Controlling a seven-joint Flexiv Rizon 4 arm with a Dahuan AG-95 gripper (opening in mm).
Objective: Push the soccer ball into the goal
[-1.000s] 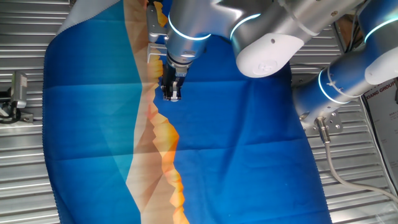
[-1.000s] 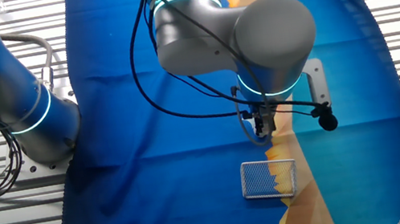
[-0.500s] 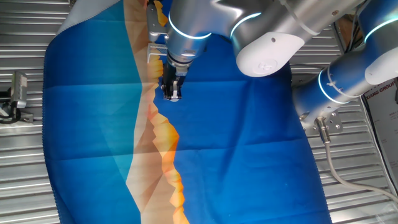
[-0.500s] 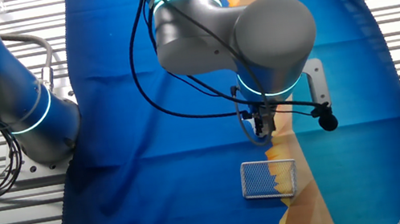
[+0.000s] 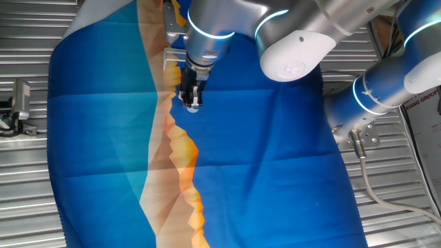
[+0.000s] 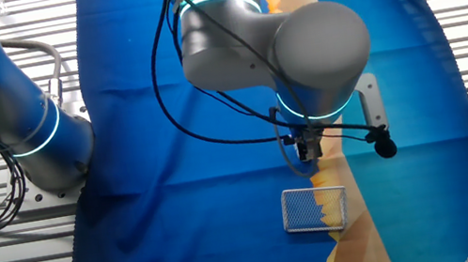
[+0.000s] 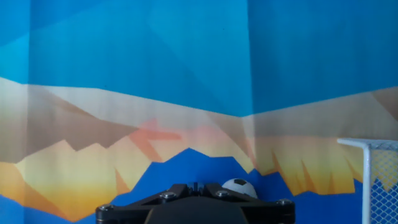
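claw (image 5: 192, 105) lifted slightly | pressed together | soccer ball (image 7: 239, 187) beside it | goal (image 6: 315, 209) near, unobstructed

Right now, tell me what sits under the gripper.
In the hand view, the soccer ball rests on the blue cloth just beyond the gripper. The gripper's body hides the ball's lower part. The goal stands off to the side.

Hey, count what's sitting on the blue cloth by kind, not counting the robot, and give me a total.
soccer ball: 1
goal: 1
Total: 2
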